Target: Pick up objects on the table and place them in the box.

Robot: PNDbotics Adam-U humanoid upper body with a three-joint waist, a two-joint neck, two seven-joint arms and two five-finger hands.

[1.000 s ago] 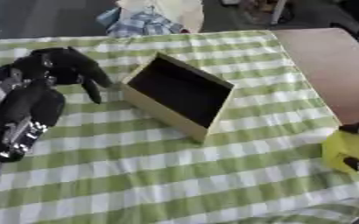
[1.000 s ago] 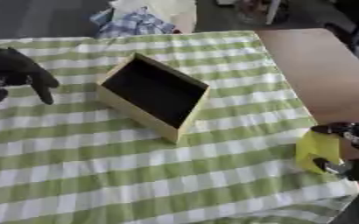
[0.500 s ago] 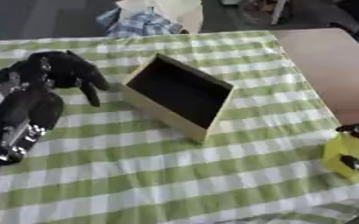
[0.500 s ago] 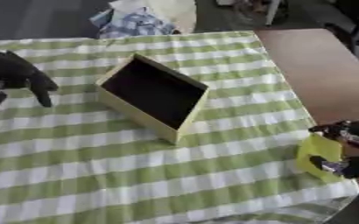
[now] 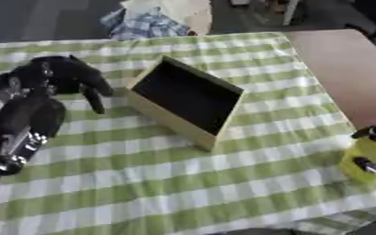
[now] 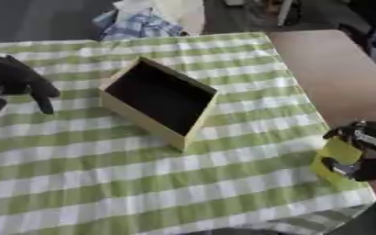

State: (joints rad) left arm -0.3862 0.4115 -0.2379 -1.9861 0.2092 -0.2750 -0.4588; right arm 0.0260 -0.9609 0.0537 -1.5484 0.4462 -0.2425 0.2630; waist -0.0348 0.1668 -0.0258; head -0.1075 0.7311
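An open wooden box (image 5: 187, 101) with a dark inside lies askew in the middle of the green-checked tablecloth (image 5: 167, 179). At the table's right edge stands a yellow block (image 6: 335, 158), with the fingers and thumb of my right hand (image 6: 366, 156) curled round it. My left hand (image 5: 67, 75) hovers at the left, level with the box, its fingers relaxed and pointing down, holding nothing.
A bare brown tabletop (image 6: 328, 69) borders the cloth on the right. Bundled cloth (image 5: 155, 18) lies beyond the far edge. The cloth is bare in front of the box.
My right hand with the yellow block has stayed almost in place at the table's edge. The left hand has barely moved.
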